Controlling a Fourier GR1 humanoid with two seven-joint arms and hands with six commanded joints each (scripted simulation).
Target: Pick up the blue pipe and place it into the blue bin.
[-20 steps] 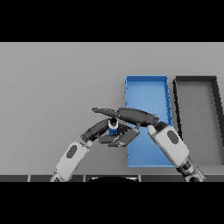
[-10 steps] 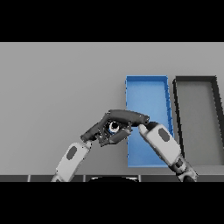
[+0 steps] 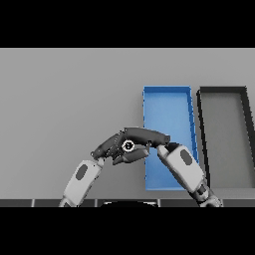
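While both hands meet at lower centre, the right robot hand (image 3: pixel 147 135) and left robot hand (image 3: pixel 110 146) curl round the blue pipe (image 3: pixel 128 146) (barely visible); it sits just left of the blue bin (image 3: pixel 167 91), not yet inside; placing remains.

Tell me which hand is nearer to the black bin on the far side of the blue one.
Right. The right hand reaches over the blue bin's left edge, nearer the black bin; the left hand sits just left of it, further away.
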